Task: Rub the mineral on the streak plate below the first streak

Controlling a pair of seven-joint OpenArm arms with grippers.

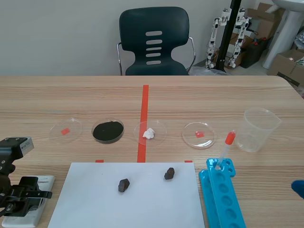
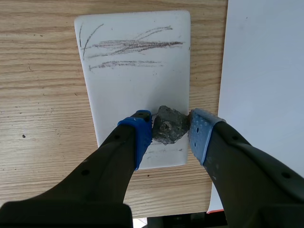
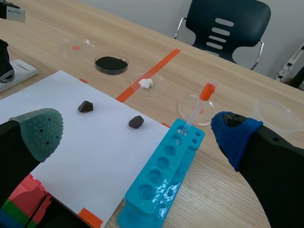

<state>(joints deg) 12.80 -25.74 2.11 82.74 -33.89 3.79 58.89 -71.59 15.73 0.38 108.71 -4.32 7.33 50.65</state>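
Observation:
In the left wrist view my left gripper (image 2: 170, 127) is shut on a grey mineral chunk (image 2: 168, 126), which rests against the white streak plate (image 2: 128, 80) near its closest edge. Grey streak marks (image 2: 130, 46) cross the plate's far end, with a fainter streak (image 2: 124, 63) below them. In the scene view the left gripper (image 1: 14, 197) sits low at the table's left front over the plate (image 1: 38, 199). My right gripper (image 3: 137, 130) stands open above the table's right front, holding nothing; only its blue pad (image 1: 298, 188) shows in the scene view.
Two dark rocks (image 1: 124, 185) (image 1: 169, 173) lie on a white paper sheet (image 1: 128, 204). A blue tube rack (image 1: 221, 197) holds an orange-capped dropper (image 1: 225, 149). Several petri dishes (image 1: 108, 130) and a plastic cup (image 1: 258, 129) stand behind. A chair (image 1: 153, 42) is across the table.

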